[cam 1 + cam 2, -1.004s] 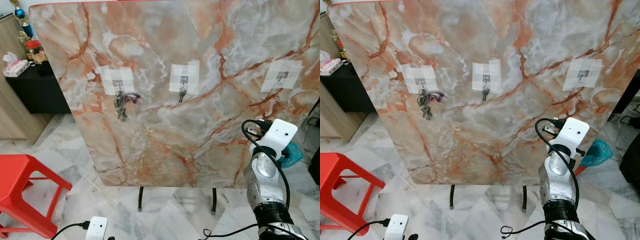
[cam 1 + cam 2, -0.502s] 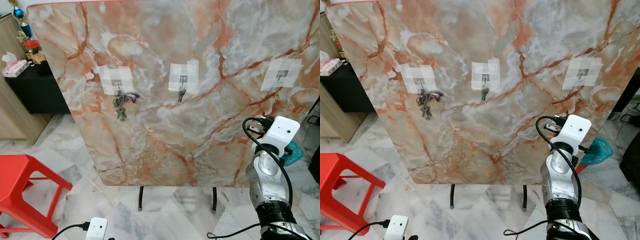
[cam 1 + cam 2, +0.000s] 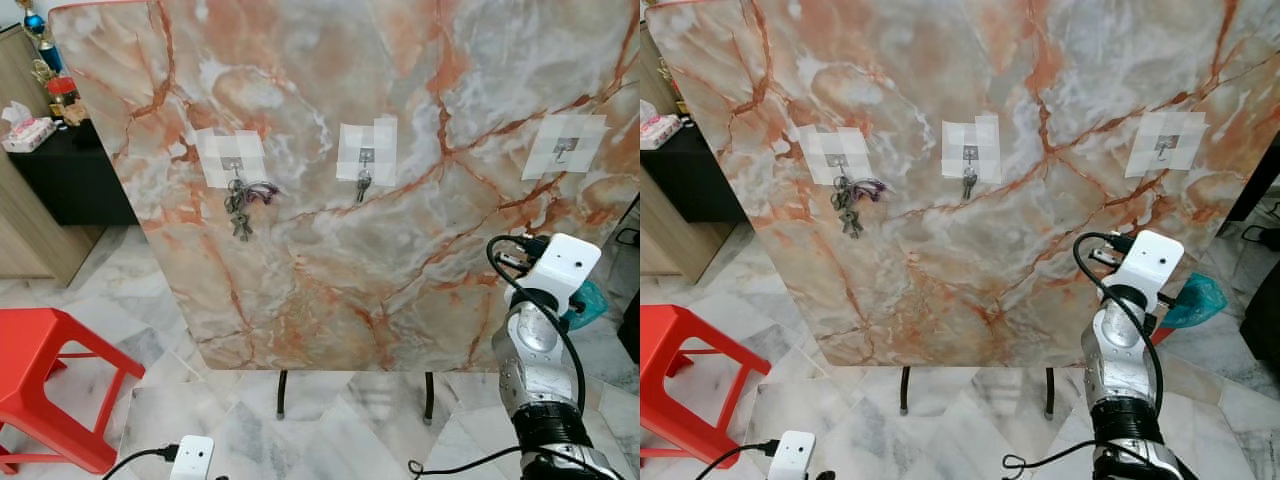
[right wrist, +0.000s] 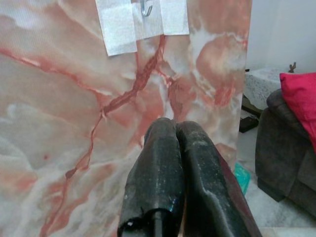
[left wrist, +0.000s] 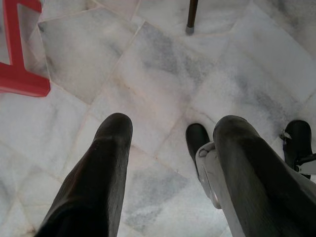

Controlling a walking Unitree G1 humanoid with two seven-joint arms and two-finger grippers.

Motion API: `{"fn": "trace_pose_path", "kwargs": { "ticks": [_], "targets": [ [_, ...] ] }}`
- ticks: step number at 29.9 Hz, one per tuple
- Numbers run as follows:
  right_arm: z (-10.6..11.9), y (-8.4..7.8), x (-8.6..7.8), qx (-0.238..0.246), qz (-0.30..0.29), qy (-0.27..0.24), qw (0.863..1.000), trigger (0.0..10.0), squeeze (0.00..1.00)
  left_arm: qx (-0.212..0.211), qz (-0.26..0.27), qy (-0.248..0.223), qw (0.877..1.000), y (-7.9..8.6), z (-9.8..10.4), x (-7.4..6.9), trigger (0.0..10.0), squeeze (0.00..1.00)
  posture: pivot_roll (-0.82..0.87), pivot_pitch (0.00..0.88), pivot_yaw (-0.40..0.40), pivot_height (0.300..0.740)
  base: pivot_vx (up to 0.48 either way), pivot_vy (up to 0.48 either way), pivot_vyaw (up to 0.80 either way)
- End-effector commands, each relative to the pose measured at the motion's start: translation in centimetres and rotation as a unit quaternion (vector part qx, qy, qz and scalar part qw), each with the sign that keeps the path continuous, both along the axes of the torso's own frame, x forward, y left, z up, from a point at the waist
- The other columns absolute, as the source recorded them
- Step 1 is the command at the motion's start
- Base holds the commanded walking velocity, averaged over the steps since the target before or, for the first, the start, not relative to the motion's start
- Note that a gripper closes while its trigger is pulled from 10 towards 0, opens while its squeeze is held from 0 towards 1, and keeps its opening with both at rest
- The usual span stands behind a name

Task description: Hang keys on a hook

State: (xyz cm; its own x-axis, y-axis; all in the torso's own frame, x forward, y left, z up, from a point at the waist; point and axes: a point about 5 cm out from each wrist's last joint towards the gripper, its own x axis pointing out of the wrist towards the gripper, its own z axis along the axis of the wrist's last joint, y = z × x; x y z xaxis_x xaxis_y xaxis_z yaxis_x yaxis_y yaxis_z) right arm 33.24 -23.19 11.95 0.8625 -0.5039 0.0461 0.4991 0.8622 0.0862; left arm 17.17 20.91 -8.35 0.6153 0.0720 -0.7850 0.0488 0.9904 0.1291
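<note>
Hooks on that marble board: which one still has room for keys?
The right hook is bare, with open marble below it, above the right gripper. The left hook is crowded with a key bunch; the middle hook holds a small key.

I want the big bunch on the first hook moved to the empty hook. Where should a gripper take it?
Grip the key bunch at the ring just under the left hook, coming straight at the board from the front. The keys dangle loosely below and the purple loop sticks sideways, so the top is steadiest.
</note>
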Motion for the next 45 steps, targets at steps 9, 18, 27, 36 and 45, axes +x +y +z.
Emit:
{"fn": "trace_pose_path", "kwargs": {
  "ticks": [9,18,27,36,45],
  "targets": [
    [0.4,0.2,0.1,0.006,0.002,-0.009,1.0,10.0,0.0,0.001,0.005,0.016,1.0,0.5,-0.3,-0.8,10.0,0.0,-0.03,0.0,0.009,0.74,0.235,0.0,0.0],
    [0.5,0.3,0.2,0.005,0.004,-0.009,1.0,10.0,0.0,0.0,0.003,0.016,1.0,0.3,-0.3,-0.8,10.0,0.0,-0.03,0.0,0.004,0.74,0.291,0.0,0.0],
    [0.5,0.5,0.3,0.006,0.007,-0.009,1.0,10.0,0.0,-0.003,0.007,0.011,1.0,0.2,-0.3,-0.8,10.0,0.0,-0.03,0.0,0.003,0.74,0.168,0.0,0.0],
    [0.3,0.5,0.0,0.004,0.005,-0.007,1.0,10.0,0.0,-0.006,0.007,0.007,1.0,0.1,-0.3,-0.7,10.0,0.0,-0.03,0.0,0.006,0.74,0.0,0.0,0.0],
    [1.9,-0.3,0.3,-0.053,0.001,-0.021,0.998,10.0,0.0,-0.005,0.004,0.008,1.0,0.2,-0.3,-0.7,10.0,0.0,-0.03,0.0,0.008,0.74,0.0,0.0,0.0]
  ]
}}
